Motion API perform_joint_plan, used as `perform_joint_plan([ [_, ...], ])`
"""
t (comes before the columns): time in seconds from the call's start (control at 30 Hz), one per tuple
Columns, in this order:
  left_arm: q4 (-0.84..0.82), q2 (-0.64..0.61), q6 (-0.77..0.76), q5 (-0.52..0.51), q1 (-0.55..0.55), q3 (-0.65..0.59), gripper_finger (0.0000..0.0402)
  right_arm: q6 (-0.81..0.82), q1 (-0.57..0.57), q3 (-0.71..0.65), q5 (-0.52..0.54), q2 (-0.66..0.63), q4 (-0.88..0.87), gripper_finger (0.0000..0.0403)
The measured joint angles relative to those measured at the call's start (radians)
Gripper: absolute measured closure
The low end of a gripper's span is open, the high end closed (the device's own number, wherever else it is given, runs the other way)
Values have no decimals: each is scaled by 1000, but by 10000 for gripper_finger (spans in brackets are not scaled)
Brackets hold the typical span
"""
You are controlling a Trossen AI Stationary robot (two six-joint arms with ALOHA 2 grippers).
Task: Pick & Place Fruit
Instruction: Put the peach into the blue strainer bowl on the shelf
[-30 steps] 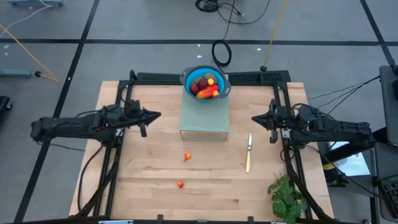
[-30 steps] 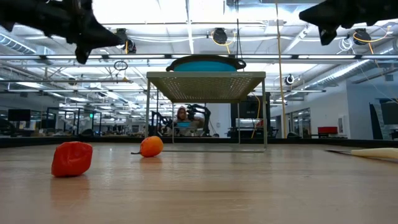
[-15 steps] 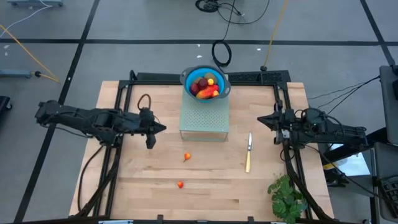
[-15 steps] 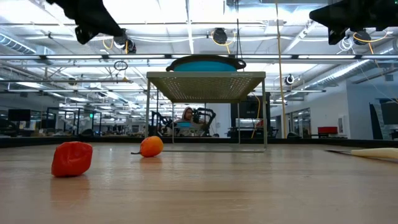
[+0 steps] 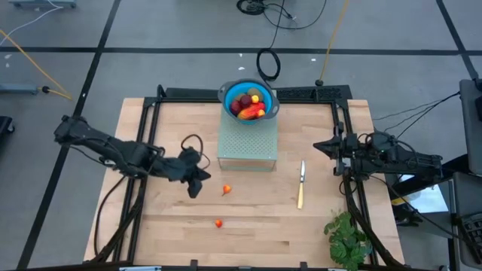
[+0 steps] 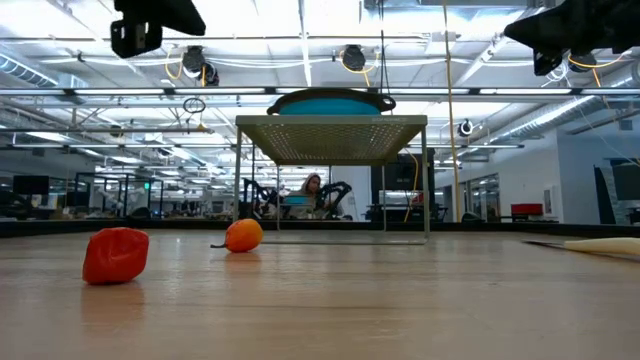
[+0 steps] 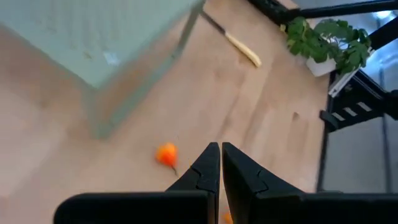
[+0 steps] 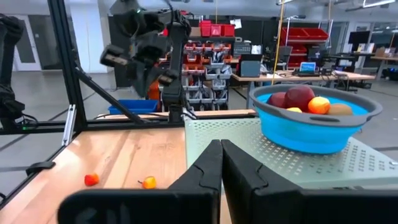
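Observation:
A blue bowl (image 5: pixel 248 100) holding several fruit pieces stands on a pale perforated stand (image 5: pixel 247 143) at the table's far middle. Two tiny fruits lie on the wood: an orange one (image 5: pixel 226 190) and a red one (image 5: pixel 218 223), nearer the front. My left gripper (image 5: pixel 197 182) is shut and holds nothing; it hangs above the table just left of the orange fruit (image 7: pixel 166 154) and slants down. My right gripper (image 5: pixel 316 147) is shut, holds nothing and stays level at the right side, pointing toward the stand (image 8: pixel 261 149).
A pale-handled knife (image 5: pixel 301 184) lies right of the stand. A green leafy bunch (image 5: pixel 346 237) sits at the near right corner. Black frame rails (image 5: pixel 143 150) run along the table's left, right and far sides. Bare wood stretches across the near half.
My left gripper has swung out from the left rail toward the table's right and near edges, ending beside the orange fruit, and has tipped to slant downward while staying shut. My right gripper has drawn back a little toward the right edge. Neither fruit has moved.

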Motion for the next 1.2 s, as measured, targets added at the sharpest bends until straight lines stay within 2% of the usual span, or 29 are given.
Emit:
perform_joint_plan([
  [0.23,2,122,-313,80,-77,20,385,-32,0,0,-1,-3,0,403],
  [0.5,45,265,-560,125,-142,31,385,-38,0,0,-28,-2,0,403],
  [0.63,77,319,-574,101,-146,31,385,-44,0,0,-77,-2,0,403],
  [0.87,80,378,-538,-4,-98,31,385,-18,0,0,-79,-2,0,403],
  [1.2,147,472,-473,11,12,31,385,-22,0,0,-79,-2,0,403],
])
